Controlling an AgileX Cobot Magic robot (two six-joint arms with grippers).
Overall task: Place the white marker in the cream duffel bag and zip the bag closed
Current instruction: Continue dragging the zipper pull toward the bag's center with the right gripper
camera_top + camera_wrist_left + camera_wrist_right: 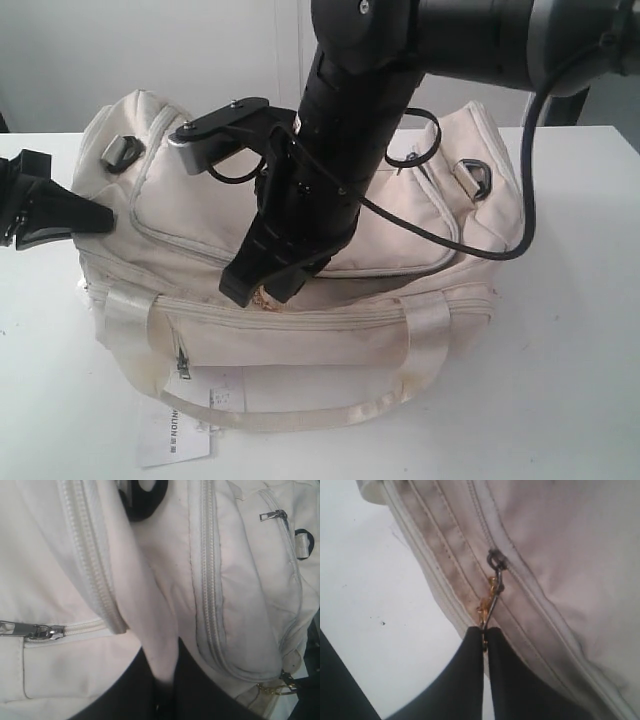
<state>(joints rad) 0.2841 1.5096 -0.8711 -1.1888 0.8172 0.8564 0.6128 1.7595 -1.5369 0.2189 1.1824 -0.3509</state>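
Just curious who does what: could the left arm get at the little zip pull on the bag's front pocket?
Probably yes, once freed: the left pincer is shut on a fold at the bag's end. Nothing seems to stand between it and that pull.

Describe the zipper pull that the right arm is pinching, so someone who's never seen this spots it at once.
Find the cream duffel bag on the white table and follow the long zipper running across its front, above the handle. There the right arm's black fingers pinch a thin pull, grey metal with gold-coloured links. The front pocket's pull is short, plain grey and untouched.
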